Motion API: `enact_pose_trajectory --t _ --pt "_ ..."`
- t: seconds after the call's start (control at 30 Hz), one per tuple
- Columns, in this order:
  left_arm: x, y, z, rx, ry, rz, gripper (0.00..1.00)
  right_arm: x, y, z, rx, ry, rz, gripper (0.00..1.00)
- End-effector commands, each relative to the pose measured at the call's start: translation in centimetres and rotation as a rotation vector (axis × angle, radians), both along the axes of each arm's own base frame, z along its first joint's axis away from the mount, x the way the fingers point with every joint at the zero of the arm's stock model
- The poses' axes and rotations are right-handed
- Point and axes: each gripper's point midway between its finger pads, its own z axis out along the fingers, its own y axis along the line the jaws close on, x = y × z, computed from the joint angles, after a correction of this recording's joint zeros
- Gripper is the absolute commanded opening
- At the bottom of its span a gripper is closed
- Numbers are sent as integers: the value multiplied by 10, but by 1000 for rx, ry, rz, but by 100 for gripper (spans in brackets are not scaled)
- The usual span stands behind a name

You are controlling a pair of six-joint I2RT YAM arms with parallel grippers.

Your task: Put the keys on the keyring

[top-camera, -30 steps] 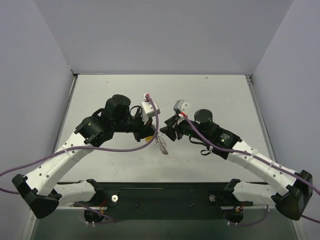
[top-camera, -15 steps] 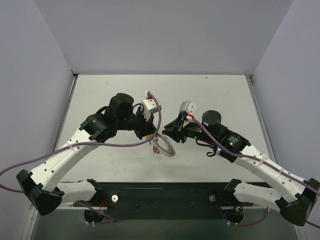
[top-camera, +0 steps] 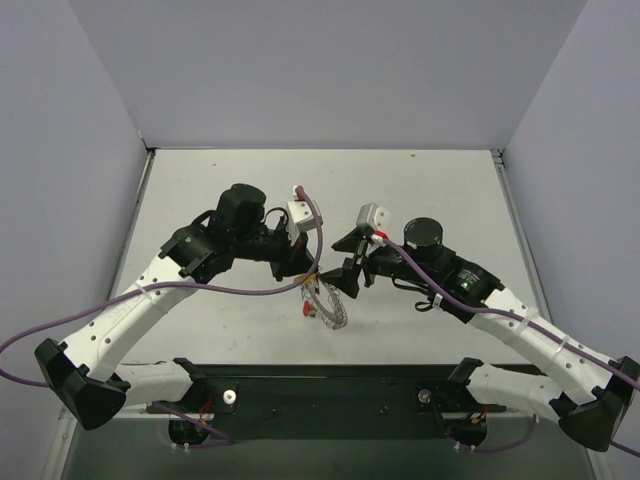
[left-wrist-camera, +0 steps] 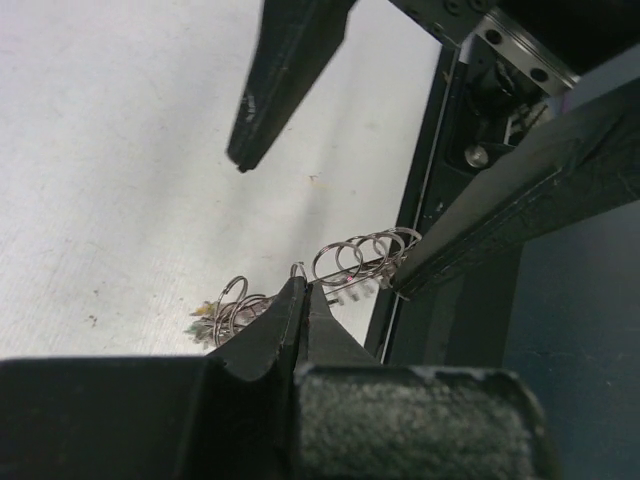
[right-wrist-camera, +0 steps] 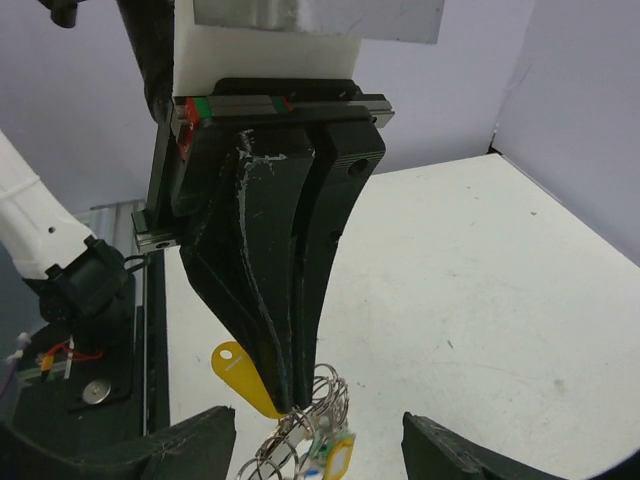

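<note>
**Surface and room.** Pale matte tabletop (top-camera: pixel 430 190), faintly speckled in the left wrist view. Plain lavender-grey walls (top-camera: pixel 320 70) enclose it at the far side, left and right. A black base rail (top-camera: pixel 330 385) runs along the near edge, and purple cables (top-camera: pixel 200 290) trail along both arms.

**Task items.** Keyring (top-camera: pixel 328 308): a silvery coiled-wire loop near the middle of the tabletop's near half, hanging from the left gripper (top-camera: pixel 307 275). Its fingers are clenched on the coil, tips pressed together. Whether the loop's lower end touches the tabletop cannot be told. Right gripper (top-camera: pixel 345 280): released, fingers spread wide, just beside the keyring on its right.

**View differences.**
- The top view alone shows a red key (top-camera: pixel 306 309) at the keyring's left side.
- The right wrist view shows a yellow key (right-wrist-camera: pixel 238 372) beside the left gripper's tips, with the coil just below them.
- The left wrist view shows one right finger close against the coil's end and the other well apart above it.

**Edges and room.** Both grippers sit well in from the base rail. The tabletop's side margins lie well apart from them.
</note>
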Motion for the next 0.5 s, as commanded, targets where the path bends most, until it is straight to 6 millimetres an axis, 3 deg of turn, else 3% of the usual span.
enact_pose_trajectory --t 0.0,0.17,0.3,0.47 --pt "-23 -9 37 -117 -69 -179 0 -13 3 38 69 -79 116 67" --pt "-36 -9 46 -155 -95 -246 0 -43 2 43 85 -43 314 63" --pt "-45 -6 56 -188 -127 -285 0 -55 1 41 61 -23 394 60" --pt "-50 -6 65 -228 -165 -300 0 -56 6 37 51 10 423 57"
